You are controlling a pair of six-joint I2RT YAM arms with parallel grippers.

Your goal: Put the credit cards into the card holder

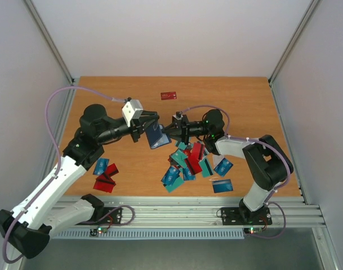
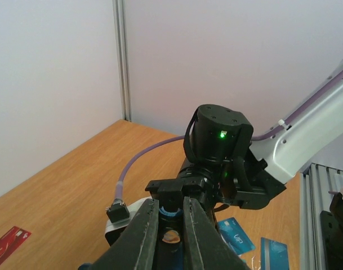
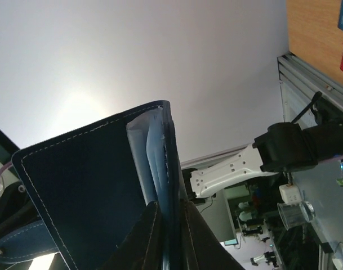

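Card holder (image 1: pixel 155 135) in air between my two grippers. Right gripper (image 3: pixel 170 211) pinches its open edge; left gripper (image 2: pixel 171 211) narrow, seems clamped on other side. Left gripper must now let go, leaving holder in right gripper. Credit cards (image 1: pixel 185 163) lie on counter (image 1: pixel 239 101) below.

The table (image 1: pixel 244 101) looks like wood-grain laminate, warm orange-brown, smooth with a dull sheen. The card holder (image 3: pixel 87 197) seems to be leather or leatherette, dark navy and matt, with pale thread stitched along its edge and a smoother, paler lining (image 3: pixel 154 152) inside. The credit cards (image 1: pixel 185 163) are thin plastic, slick and slightly glossy. The left arm (image 1: pixel 53 181) wears a smooth white plastic shell, with matt black joints. The cable (image 2: pixel 138 157) has a smooth lilac sheath. The rails (image 1: pixel 177 209) are ribbed, dull silvery metal. The walls (image 1: pixel 160 39) are flat matt white.
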